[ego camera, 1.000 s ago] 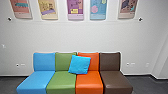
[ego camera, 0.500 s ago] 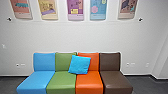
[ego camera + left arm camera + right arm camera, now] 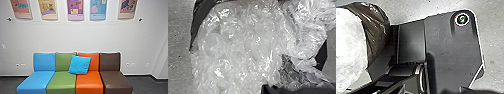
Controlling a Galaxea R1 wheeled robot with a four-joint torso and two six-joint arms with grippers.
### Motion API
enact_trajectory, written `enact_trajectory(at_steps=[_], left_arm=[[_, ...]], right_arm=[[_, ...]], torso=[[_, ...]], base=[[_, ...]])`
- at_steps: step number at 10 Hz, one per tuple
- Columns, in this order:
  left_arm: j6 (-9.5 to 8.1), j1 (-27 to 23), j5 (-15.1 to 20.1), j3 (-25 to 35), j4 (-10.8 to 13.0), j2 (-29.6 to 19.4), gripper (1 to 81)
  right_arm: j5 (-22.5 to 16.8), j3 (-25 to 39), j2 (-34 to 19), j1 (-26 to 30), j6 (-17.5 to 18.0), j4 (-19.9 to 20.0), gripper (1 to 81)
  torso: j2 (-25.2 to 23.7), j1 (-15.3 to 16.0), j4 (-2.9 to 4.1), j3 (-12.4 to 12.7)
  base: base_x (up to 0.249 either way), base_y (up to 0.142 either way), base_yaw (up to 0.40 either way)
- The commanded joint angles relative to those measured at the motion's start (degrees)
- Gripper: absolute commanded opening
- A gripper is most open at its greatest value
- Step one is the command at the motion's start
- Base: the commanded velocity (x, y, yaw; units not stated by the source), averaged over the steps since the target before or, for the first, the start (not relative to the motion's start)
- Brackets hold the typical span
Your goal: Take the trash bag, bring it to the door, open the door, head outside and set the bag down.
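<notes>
So the trash bag [image 3: 240,47] is right by the robot's base [image 3: 449,47], pickup maybe done, can't tell if either tool is open or gripping, and facing an indoor couch [image 3: 61,82], door and drop-off remain.

- You face a plain turquoise cushion [image 3: 79,64].
- Behind it: green seat [image 3: 61,83], orange seat [image 3: 89,83].
- Left of it: blue seat [image 3: 36,81]; right: brown seat [image 3: 115,81].
- Above it: your patterned, multicoloured posters [image 3: 75,8].
- Your left wrist view: whitish plastic [image 3: 243,47].
</notes>
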Motion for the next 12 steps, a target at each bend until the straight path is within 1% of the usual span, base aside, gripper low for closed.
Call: enact_trajectory(at_steps=[1, 3, 6, 12], left_arm=[[0.34, -4.3, 4.0, -0.2, 0.1, -0.1, 1.0], [0.34, -4.3, 4.0, -0.2, 0.1, -0.1, 1.0], [0.34, -4.3, 4.0, -0.2, 1.7, 0.3, 1.0], [0.34, -4.3, 4.1, -0.2, 1.6, 0.2, 1.0]], right_arm=[[-3.4, 0.2, -0.2, 3.3, -0.3, -0.6, 81.1], [-3.5, -0.1, -0.2, 3.2, -0.3, -0.6, 81.1], [-3.4, -0.1, -0.2, 3.1, -0.3, -0.6, 81.1], [-3.4, -0.2, -0.4, 3.2, -0.3, -0.6, 81.1]], torso=[[0.0, 0.0, 0.0, 0.0], [0.0, 0.0, 0.0, 0.0], [0.0, 0.0, 0.0, 0.0], [0.0, 0.0, 0.0, 0.0]], base=[[0.0, 0.0, 0.0], [0.0, 0.0, 0.0], [0.0, 0.0, 0.0], [0.0, 0.0, -0.017]])
